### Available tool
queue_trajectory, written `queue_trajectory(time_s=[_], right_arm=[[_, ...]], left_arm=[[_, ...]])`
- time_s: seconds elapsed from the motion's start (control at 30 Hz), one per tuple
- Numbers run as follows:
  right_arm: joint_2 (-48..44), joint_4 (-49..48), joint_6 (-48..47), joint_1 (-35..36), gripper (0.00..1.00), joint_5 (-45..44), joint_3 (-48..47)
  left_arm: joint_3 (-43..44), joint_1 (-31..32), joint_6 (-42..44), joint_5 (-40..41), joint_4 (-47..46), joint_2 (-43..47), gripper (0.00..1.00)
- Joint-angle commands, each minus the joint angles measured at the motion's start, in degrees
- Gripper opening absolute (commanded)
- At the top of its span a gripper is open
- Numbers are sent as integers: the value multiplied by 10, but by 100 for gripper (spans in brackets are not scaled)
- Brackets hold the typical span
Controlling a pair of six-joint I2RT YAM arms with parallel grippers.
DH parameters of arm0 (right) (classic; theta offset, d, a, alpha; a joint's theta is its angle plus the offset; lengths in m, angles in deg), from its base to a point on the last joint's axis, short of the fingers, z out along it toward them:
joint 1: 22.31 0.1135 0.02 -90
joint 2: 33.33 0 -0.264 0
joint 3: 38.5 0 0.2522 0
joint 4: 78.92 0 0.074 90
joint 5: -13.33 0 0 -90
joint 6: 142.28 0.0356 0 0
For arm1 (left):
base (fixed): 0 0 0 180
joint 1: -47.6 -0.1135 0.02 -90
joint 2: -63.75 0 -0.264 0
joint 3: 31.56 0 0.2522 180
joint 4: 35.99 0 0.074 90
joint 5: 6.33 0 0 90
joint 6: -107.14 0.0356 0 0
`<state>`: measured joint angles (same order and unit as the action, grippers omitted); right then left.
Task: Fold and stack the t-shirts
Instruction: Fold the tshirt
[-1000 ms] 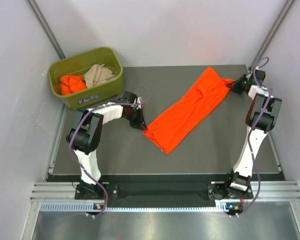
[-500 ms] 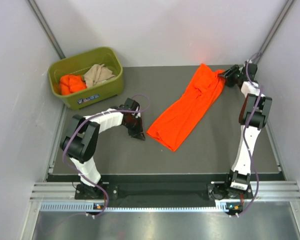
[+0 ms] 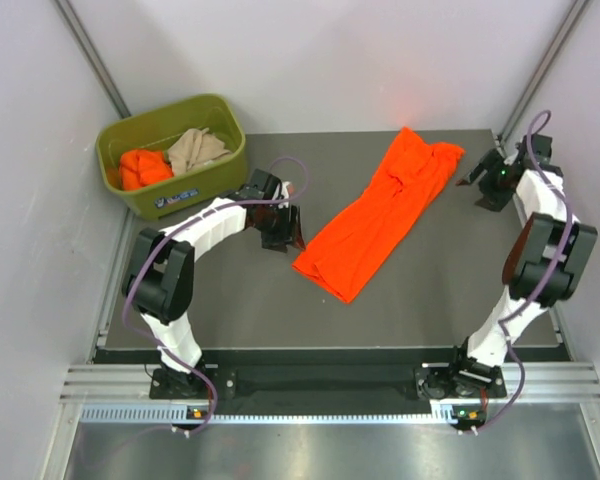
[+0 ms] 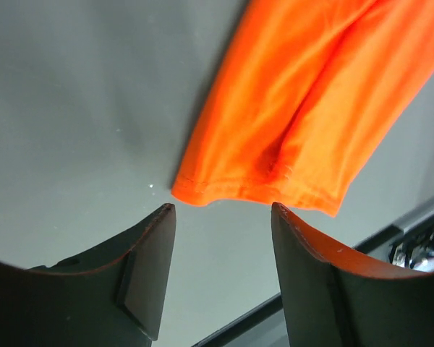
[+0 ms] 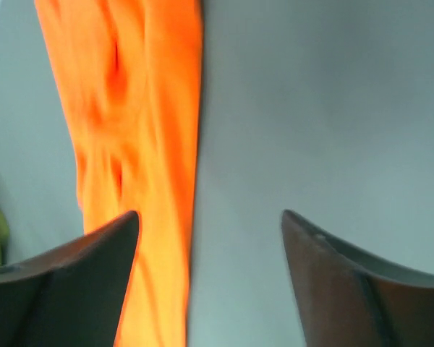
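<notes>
Left gripper spread wide, empty | right gripper likewise | orange t-shirt half-folded strip, 1 o'clock | crumpled t-shirts in bin, 10 o'clock | none stacked

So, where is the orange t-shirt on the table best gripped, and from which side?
Grip the stitched hem at the near-left end of the orange t-shirt, coming in low from the left with the left gripper. The shirt lies as a long diagonal band, and that hem lies just ahead of its open jaws, likely the easiest edge to pinch.
</notes>
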<state>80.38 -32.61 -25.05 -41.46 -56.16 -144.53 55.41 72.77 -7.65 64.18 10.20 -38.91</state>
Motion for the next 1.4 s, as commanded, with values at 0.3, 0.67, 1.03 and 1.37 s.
queue_trajectory(time_s=[0.3, 0.67, 1.03, 1.37], right_arm=[[-412, -160, 142, 278, 41, 66, 468], [-422, -440, 386, 460, 56, 22, 683], [-344, -472, 427, 482, 43, -10, 682], [-358, -410, 438, 521, 43, -63, 685]], left_arm=[[-49, -8, 6, -34, -65, 6, 56], [-102, -9, -37, -52, -89, 55, 54], [-131, -10, -40, -34, -74, 112, 53], [-80, -12, -7, -21, -35, 121, 51]])
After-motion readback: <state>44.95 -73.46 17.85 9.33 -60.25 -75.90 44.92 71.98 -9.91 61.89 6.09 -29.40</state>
